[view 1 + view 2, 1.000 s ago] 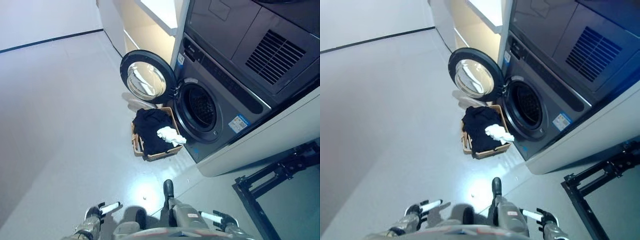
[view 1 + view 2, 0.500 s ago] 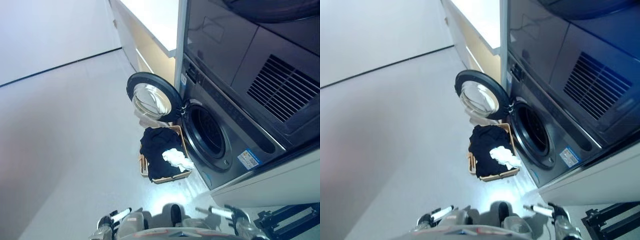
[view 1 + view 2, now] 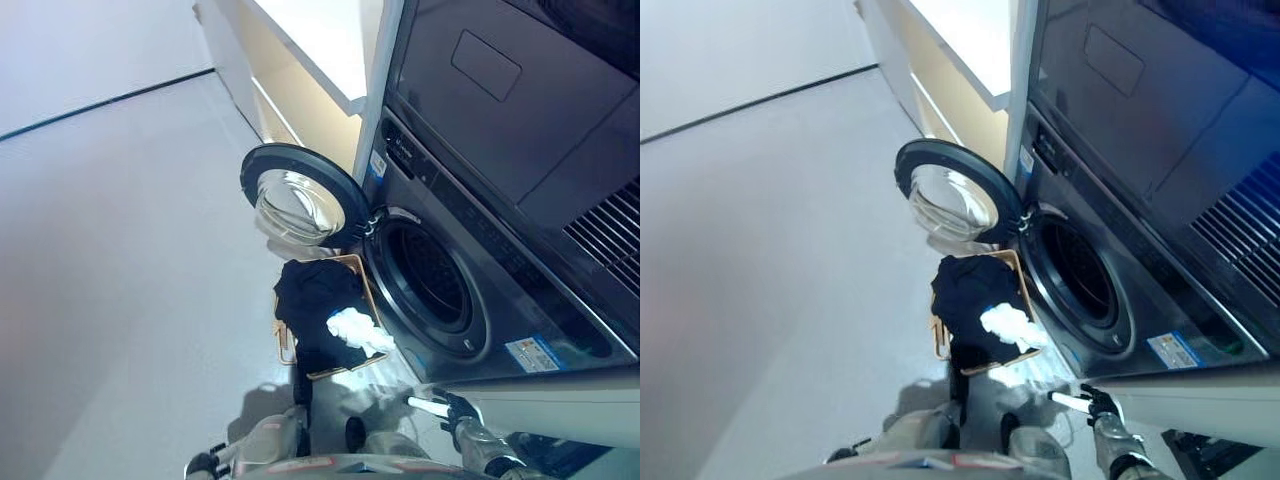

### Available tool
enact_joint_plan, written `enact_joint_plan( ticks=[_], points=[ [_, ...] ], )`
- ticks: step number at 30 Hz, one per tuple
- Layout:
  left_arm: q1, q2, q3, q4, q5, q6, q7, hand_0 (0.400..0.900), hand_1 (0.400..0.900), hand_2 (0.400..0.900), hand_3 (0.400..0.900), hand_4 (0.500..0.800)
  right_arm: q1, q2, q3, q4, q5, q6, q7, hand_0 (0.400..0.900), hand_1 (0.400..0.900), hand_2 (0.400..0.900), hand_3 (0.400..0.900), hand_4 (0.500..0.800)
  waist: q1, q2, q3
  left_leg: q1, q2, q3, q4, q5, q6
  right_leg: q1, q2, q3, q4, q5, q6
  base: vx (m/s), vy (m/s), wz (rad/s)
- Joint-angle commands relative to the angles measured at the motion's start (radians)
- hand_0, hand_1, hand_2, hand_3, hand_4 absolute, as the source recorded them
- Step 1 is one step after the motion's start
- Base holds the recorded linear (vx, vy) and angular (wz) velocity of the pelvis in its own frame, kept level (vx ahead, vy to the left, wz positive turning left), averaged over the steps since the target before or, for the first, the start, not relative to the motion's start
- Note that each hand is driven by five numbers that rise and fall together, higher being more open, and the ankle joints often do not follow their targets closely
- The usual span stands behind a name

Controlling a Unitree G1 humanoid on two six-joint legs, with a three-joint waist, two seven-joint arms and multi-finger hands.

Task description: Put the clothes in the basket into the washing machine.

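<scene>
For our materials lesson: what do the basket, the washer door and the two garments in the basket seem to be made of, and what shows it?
Basket: light brown, thin rim, probably wood or woven fibre; too small to tell.
Washer door: dark matte ring, likely plastic, round a shiny glass-like window that mirrors light.
Black garment: soft cloth, slumped in folds.
White garment: crumpled cloth, maybe cotton.

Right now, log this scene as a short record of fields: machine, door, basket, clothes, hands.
machine: dark front-loading washing machine, drum opening facing the basket
door: round door swung fully open, to the left of the drum
basket: tan basket on the floor beside the drum opening
clothes: black clothes piled in the basket, a white garment on top
left hand: barely visible at the bottom edge
right hand: right hand low, short of the basket, holding nothing
</scene>
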Motion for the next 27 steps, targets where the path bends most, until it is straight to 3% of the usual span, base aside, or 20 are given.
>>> enact_joint_plan(
  ticks=[1,4,9,13,18,20,27],
  points=[
    [-0.029,0.066,-0.012,-0.026,0.026,-0.016,0.025,0.900,0.900,0.900,0.900,0.800,-0.013,-0.038,0.026,-0.105,-0.053,-0.030,-0.010,0.900,0.900,0.900,0.900,0.800,0.010,-0.017,0.000,0.019,-0.037,0.006,0.008,-0.147,-0.068,-0.044,-0.036,-0.015,-0.072,0.047,0.020,0.12,0.059,-0.03],
    [-0.039,0.073,-0.011,-0.037,0.033,-0.022,0.027,0.900,0.900,0.900,0.900,0.800,-0.032,-0.069,0.077,-0.207,-0.129,-0.034,-0.011,0.900,0.900,0.900,0.900,0.800,0.014,-0.022,0.020,0.014,-0.038,0.003,0.008,-0.150,-0.074,-0.080,-0.034,-0.008,-0.262,0.099,0.011,0.08,-0.018,0.08],
    [-0.044,0.064,-0.006,-0.024,0.029,-0.030,0.035,0.900,0.900,0.900,0.900,0.800,-0.088,-0.096,0.130,-0.275,-0.165,-0.045,0.000,0.900,0.900,0.900,0.900,0.800,0.016,-0.031,0.068,0.001,-0.042,-0.008,0.045,-0.165,-0.077,-0.105,-0.044,-0.002,-0.281,0.136,0.013,0.04,-0.101,0.23],
    [-0.074,0.043,-0.034,-0.034,-0.016,-0.043,0.054,0.900,0.900,0.900,0.900,0.800,-0.200,-0.103,0.188,-0.236,-0.185,-0.040,-0.019,0.900,0.900,0.900,0.900,0.800,0.037,-0.003,0.105,-0.090,-0.046,-0.039,0.040,-0.131,-0.093,-0.167,-0.044,-0.033,-0.283,0.144,-0.009,-0.09,-0.095,0.34],
    [-0.135,0.048,-0.087,-0.115,-0.071,-0.083,0.102,0.900,0.900,0.900,0.900,0.800,-0.396,-0.165,0.247,-0.213,-0.282,-0.047,-0.119,0.900,0.900,0.900,0.900,0.800,0.050,0.025,0.156,-0.222,-0.051,-0.070,0.081,-0.110,-0.104,-0.297,-0.037,-0.065,-0.203,0.128,-0.014,-0.11,-0.085,0.22],
    [-0.195,0.050,-0.115,-0.148,-0.104,-0.114,0.148,0.900,0.900,0.900,0.900,0.800,-0.514,-0.194,0.302,-0.138,-0.377,-0.035,-0.191,0.900,0.900,0.900,0.900,0.800,0.054,0.041,0.181,-0.307,-0.061,-0.072,0.134,-0.107,-0.108,-0.382,-0.045,-0.066,-0.146,0.118,-0.014,-0.13,-0.037,0.17],
    [-0.324,0.082,-0.144,-0.237,-0.185,-0.172,0.228,0.900,0.900,0.900,0.900,0.800,-0.704,-0.256,0.361,-0.065,-0.474,-0.020,-0.333,0.900,0.900,0.900,0.900,0.800,0.059,0.074,0.238,-0.531,-0.090,-0.068,0.293,-0.123,-0.120,-0.604,-0.072,-0.070,0.025,0.080,-0.016,-0.11,-0.023,0.16]
  ],
)
